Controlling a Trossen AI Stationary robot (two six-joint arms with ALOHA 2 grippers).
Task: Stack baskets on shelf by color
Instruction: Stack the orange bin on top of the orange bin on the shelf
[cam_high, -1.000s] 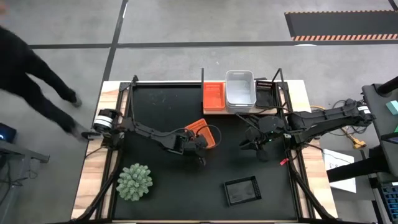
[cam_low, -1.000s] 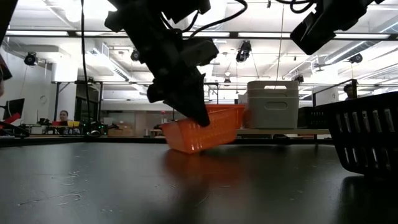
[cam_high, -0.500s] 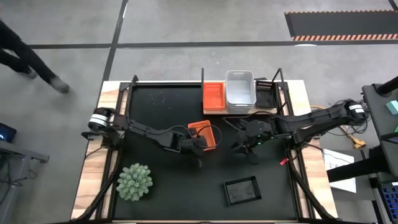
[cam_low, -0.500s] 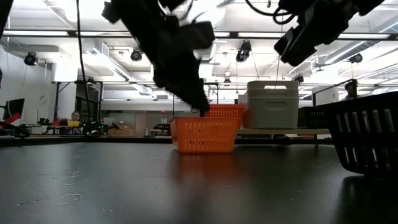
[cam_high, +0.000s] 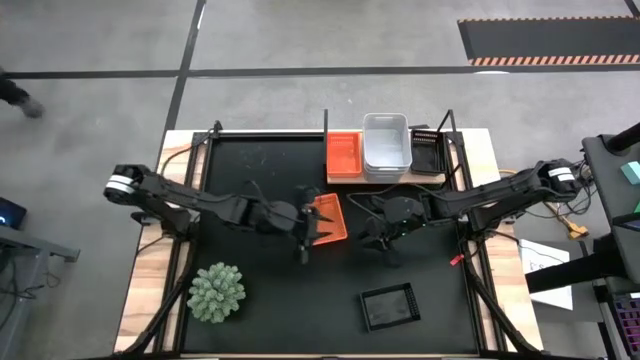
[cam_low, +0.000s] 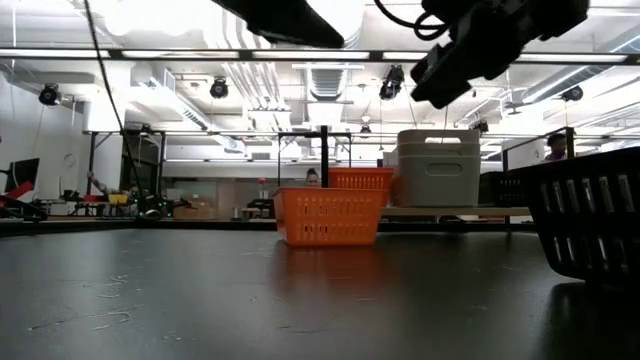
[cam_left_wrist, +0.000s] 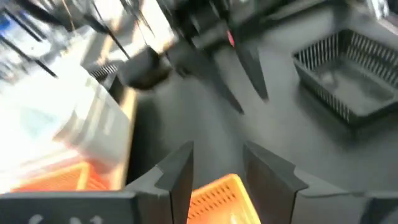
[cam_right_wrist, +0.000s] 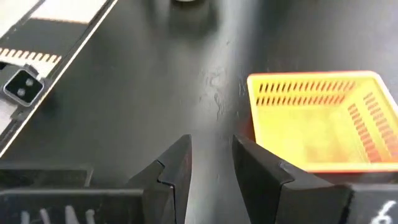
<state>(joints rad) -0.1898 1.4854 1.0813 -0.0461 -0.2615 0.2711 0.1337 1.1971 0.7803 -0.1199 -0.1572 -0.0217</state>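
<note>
Both dark arms reach inward toward loose orange basket (cam_high: 327, 218) at mat centre. Left gripper (cam_high: 306, 224) just left of basket, fingers parted, empty. Right gripper (cam_high: 378, 228) near basket's right side, fingers parted, empty.

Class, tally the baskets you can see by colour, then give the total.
Orange baskets: 2, one on the mat, one on the shelf
White baskets: 2
Black baskets: 2, one on the shelf, one on the mat
Total: 6
</note>
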